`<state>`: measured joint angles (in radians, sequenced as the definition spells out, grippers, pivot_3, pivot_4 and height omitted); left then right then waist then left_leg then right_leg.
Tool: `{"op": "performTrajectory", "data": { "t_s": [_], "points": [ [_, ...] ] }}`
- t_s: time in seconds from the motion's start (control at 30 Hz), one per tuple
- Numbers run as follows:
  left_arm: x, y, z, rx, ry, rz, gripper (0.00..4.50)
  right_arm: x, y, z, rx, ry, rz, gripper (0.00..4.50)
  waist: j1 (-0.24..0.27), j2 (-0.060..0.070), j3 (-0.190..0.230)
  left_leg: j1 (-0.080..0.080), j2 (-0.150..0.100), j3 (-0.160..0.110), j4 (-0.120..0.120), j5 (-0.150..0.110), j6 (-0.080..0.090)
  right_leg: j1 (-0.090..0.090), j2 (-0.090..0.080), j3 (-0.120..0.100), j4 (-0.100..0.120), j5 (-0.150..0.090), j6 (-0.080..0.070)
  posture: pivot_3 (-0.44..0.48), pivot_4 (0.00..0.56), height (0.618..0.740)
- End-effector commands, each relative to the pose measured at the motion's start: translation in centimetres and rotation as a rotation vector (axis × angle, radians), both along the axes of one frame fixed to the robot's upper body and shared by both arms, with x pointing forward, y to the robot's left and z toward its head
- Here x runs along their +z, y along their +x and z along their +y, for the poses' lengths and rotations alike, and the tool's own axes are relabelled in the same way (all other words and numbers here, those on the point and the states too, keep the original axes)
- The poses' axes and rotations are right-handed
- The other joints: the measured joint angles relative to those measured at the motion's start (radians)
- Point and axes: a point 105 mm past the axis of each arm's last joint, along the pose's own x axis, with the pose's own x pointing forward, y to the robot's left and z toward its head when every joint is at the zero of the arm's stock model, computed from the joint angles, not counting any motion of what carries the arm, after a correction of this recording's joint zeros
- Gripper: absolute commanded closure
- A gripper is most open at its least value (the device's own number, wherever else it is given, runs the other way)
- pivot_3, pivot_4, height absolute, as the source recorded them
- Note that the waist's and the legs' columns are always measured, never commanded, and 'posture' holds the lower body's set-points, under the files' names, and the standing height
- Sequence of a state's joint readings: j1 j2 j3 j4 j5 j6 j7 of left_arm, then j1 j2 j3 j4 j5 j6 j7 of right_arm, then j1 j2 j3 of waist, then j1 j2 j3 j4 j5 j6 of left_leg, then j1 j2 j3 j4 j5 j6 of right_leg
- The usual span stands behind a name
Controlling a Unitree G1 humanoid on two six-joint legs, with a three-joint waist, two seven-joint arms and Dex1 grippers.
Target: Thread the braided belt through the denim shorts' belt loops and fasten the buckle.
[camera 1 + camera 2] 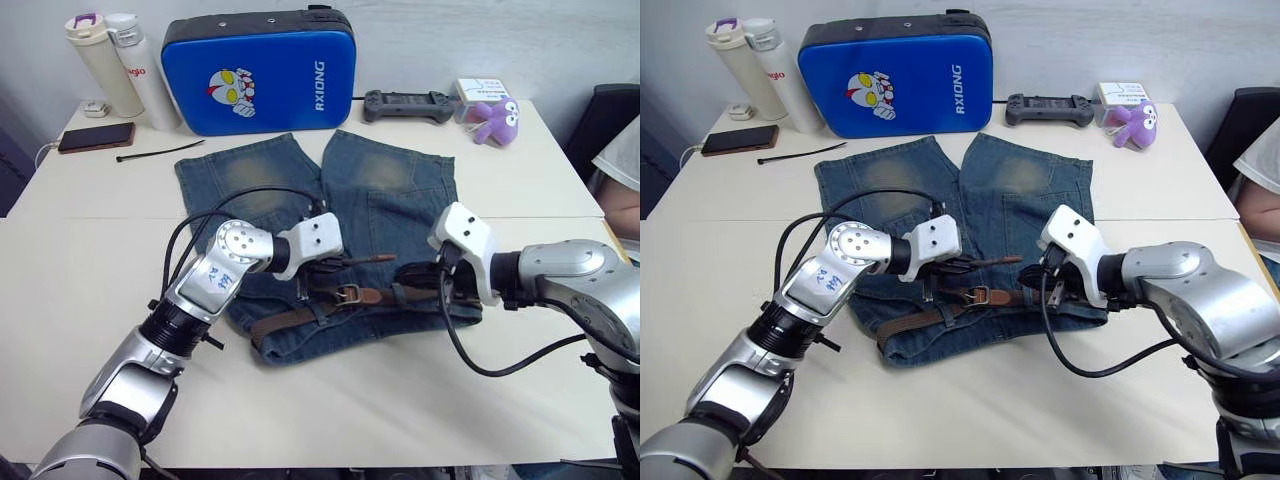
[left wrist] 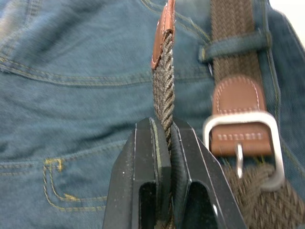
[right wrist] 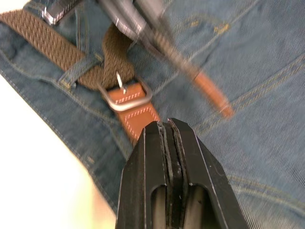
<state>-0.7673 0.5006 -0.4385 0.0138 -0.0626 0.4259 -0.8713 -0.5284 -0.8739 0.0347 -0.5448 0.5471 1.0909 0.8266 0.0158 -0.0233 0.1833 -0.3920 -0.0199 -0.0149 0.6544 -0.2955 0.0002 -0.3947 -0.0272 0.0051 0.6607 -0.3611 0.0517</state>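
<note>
The denim shorts [image 1: 400,190] lie flat mid-table, waistband toward me. The braided belt [image 1: 290,320] runs along the waistband under a belt loop [image 2: 233,45]. Its silver buckle [image 1: 349,294] rests near the middle of the waistband, prong up. My left gripper [image 2: 164,126] is shut on the belt's free end, whose leather tip [image 1: 385,257] sticks out toward the right, lifted above the buckle. My right gripper [image 3: 165,125] is shut, its tips in the air above the shorts; nothing shows between its fingers.
A blue case [image 1: 258,70] stands at the back, with two bottles [image 1: 120,65], a phone [image 1: 96,137] and a black cable tie [image 1: 158,152] to its left. A game controller [image 1: 407,105] and purple plush [image 1: 493,120] lie back right. A person's sleeve [image 1: 625,160] shows at the right edge.
</note>
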Motion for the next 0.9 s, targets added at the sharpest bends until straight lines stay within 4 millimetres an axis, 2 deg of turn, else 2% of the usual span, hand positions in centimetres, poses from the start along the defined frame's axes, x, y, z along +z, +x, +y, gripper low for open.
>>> {"op": "performTrajectory", "data": {
  "t_s": [0.03,0.17,0.37,0.4,0.43,0.57,0.83,0.87,0.9],
  "points": [
    [0.7,-0.4,-0.2,-0.049,0.029,-0.094,4.5,1.2,0.2,-0.1,-0.002,-0.033,-0.116,4.46,0.003,0.0,0.0,0.0,0.0,0.0,0.0,0.0,0.0,0.0,0.0,0.0,0.0,0.0,0.0,0.0,0.15,0.74],
    [0.9,-0.3,0.3,-0.067,0.054,-0.141,4.5,1.1,-0.5,0.4,0.071,-0.044,-0.116,4.46,0.005,0.0,0.0,0.0,0.0,0.0,0.001,0.0,0.001,0.0,0.0,0.0,0.0,0.0,0.0,0.0,0.15,0.74],
    [1.7,-0.5,0.1,-0.066,-0.011,-0.122,4.5,1.8,0.3,0.5,0.063,-0.069,-0.231,4.46,0.006,0.0,0.0,-0.001,0.0,0.0,0.003,-0.001,0.002,0.0,0.0,0.0,0.001,0.0,0.0,0.0,0.15,0.74],
    [1.9,-0.4,0.0,-0.065,-0.021,-0.122,4.5,1.7,0.3,0.5,0.069,-0.083,-0.237,3.83,0.006,0.0,0.0,-0.001,0.0,0.0,0.004,-0.001,0.003,0.0,0.0,0.0,0.001,0.0,0.0,0.0,0.15,0.74],
    [2.1,-0.4,-0.1,-0.064,-0.029,-0.121,4.5,1.6,0.4,0.5,0.075,-0.097,-0.246,3.55,0.006,0.0,0.0,-0.002,0.0,0.0,0.004,-0.002,0.003,0.0,0.0,0.0,0.001,0.0,0.0,0.0,0.15,0.74],
    [2.4,-0.5,-0.3,-0.066,-0.04,-0.121,4.5,1.1,0.9,0.6,0.09,-0.173,-0.288,1.66,0.005,0.0,0.0,-0.002,0.0,0.0,0.005,-0.002,0.003,0.0,0.0,0.0,0.002,0.0,0.0,0.0,0.15,0.74],
    [3.0,-0.6,-1.1,-0.078,-0.077,-0.111,4.5,-0.5,2.0,0.6,0.07,-0.19,-0.284,1.66,0.006,0.0,0.0,-0.003,0.0,0.0,0.007,-0.002,0.003,0.0,0.0,-0.001,0.002,0.0,0.0,0.0,0.15,0.74],
    [3.0,-0.6,-1.1,-0.081,-0.073,-0.117,4.5,-0.6,2.2,0.5,0.062,-0.189,-0.285,2.19,0.006,0.0,0.0,-0.003,0.0,0.0,0.007,-0.002,0.003,0.0,0.0,-0.001,0.002,0.0,0.0,0.0,0.15,0.74],
    [3.2,-0.7,-1.3,-0.083,-0.079,-0.116,4.5,-0.9,2.4,0.4,0.052,-0.181,-0.277,2.5,0.005,0.0,0.0,-0.003,0.0,0.0,0.008,-0.002,0.003,0.0,0.0,-0.001,0.003,0.0,0.0,0.0,0.15,0.74]
  ]
}}
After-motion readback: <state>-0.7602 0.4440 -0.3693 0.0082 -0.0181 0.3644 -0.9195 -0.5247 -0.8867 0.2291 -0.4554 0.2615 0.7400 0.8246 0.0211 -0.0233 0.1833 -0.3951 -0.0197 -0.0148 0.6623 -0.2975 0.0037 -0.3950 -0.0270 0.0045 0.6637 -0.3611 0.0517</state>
